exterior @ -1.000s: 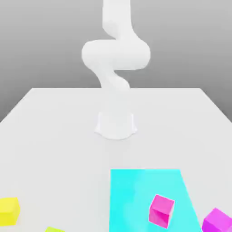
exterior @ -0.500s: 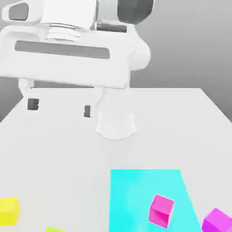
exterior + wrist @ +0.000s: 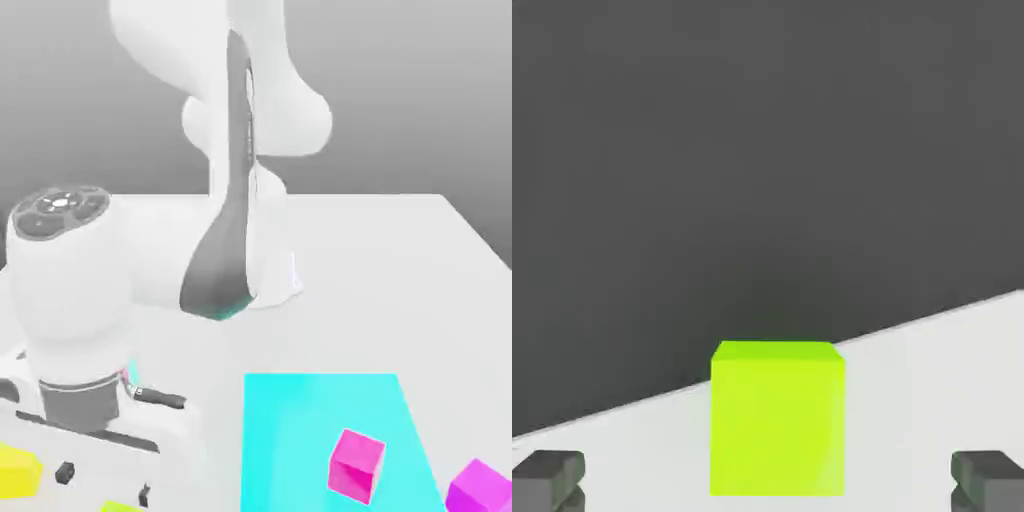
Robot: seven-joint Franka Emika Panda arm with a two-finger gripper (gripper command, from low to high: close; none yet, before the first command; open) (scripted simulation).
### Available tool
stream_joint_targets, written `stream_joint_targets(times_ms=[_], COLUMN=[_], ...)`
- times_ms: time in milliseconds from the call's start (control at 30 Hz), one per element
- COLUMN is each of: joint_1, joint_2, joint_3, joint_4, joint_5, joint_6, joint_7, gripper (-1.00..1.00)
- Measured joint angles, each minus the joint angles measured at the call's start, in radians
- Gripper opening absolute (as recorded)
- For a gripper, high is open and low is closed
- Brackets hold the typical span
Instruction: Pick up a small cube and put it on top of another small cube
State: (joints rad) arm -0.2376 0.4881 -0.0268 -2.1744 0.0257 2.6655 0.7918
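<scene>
Lime-green cube — between the lowered hand's spread fingers (untouched).

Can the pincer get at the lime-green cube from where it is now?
Probably yes. In the hand view the lime-green cube sits centred between the open pincer's two fingertips, with bare table on both sides and nothing crowding it. The yellow cube stands apart.

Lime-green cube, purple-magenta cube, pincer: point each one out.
lime-green cube (image 3: 777, 418), hand view, middle of its facing side.
purple-magenta cube (image 3: 483, 488), exterior view, its top face at the lower right corner.
pincer (image 3: 768, 480), hand view, midway between the two dark fingertips.
</scene>
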Motion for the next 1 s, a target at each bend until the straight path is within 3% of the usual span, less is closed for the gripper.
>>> stream_joint_targets(times_ms=[33, 67, 267, 467, 800, 1000], joint_1=[-0.002, -0.004, -0.004, 0.005, 0.335, 0.520], joint_2=[0.036, 0.070, 0.087, -0.047, -0.163, -0.147], joint_3=[0.002, 0.004, 0.005, -0.002, 0.107, 0.185], joint_4=[0.008, 0.015, 0.019, -0.012, -0.081, -0.027], joint_5=[0.002, 0.004, 0.005, 0.008, -0.138, -0.129], joint_6=[0.027, 0.052, 0.065, -0.037, -0.013, -0.116], joint_7=[-0.002, -0.003, -0.003, 0.023, 0.271, 0.509], gripper=[0.00, -1.00, -1.00, -1.00, -1.00, -1.00])
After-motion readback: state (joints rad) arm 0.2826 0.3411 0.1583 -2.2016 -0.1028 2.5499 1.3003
